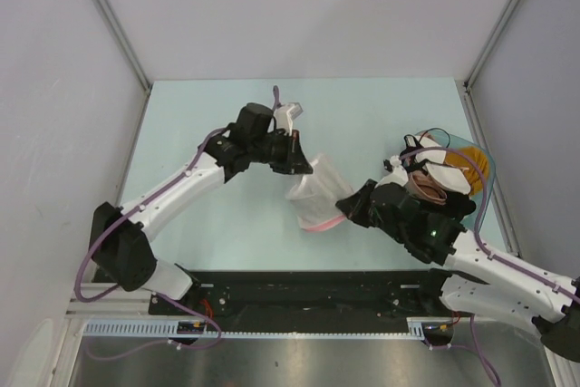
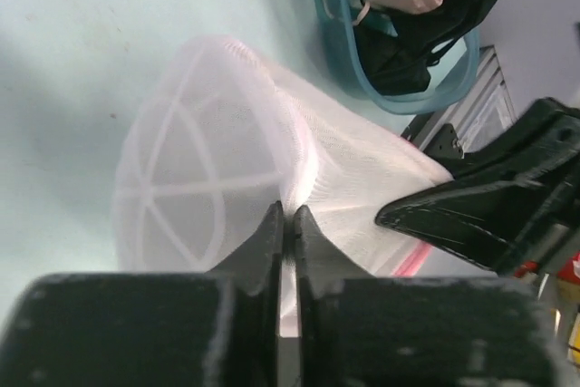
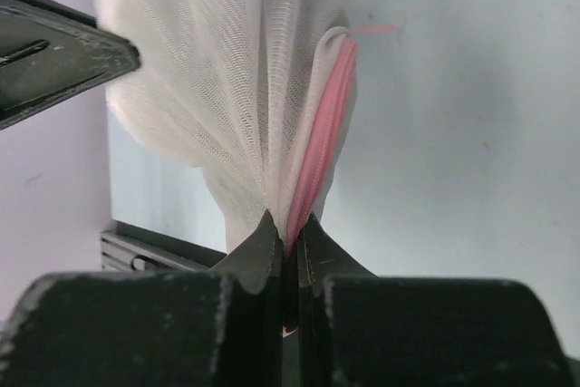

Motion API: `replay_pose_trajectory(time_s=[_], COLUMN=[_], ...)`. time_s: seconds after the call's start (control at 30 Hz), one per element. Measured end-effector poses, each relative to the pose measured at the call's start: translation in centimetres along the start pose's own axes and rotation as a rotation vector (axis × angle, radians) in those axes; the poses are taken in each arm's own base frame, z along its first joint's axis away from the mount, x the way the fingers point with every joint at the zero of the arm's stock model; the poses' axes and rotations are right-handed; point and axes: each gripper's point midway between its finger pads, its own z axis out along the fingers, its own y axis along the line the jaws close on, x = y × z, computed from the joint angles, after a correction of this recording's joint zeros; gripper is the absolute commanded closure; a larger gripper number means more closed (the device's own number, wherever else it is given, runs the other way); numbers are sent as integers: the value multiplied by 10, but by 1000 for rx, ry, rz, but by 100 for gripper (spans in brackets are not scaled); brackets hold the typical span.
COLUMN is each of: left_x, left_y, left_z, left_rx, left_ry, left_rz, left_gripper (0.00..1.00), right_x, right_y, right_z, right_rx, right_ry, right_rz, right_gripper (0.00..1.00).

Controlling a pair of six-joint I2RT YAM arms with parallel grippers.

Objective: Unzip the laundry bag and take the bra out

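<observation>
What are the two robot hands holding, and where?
Both hold the laundry bag: left gripper pinches its white mesh, right gripper its pink rim.

This is a robotics lab test cell, not a home. The pale green table (image 1: 199, 115) is boxed in by plain white panels (image 1: 299, 6) held in aluminium posts (image 1: 111, 20), the look of a purpose-built enclosure. A left arm (image 1: 181, 189) and a right arm (image 1: 494, 265), white with black joints, are bolted to a black rail (image 1: 308, 287) at the near edge. Purple cables (image 1: 84, 269) loop off them, and a slotted cable duct (image 1: 272, 331) runs along a brushed metal bench (image 1: 317, 364) below. The only domestic touches are a mesh laundry bag (image 1: 317, 192) and a teal basin (image 2: 328, 6) of clothes.
</observation>
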Motion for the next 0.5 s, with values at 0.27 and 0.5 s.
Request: replay_pose_trajectory(time_s=[0.27,0.5], left_x=[27,-13], left_y=[10,70], left_z=[21,-32], left_rx=[-78,-297], left_ry=[100,-51], left_rz=[51,-31], left_gripper=[4,3], right_x=[-24,-31], right_y=[-3,33], right_z=[-10,28], right_rx=[343,565], right_ry=[-52,-108], right_rz=[-238,-543], right_gripper=[100,100])
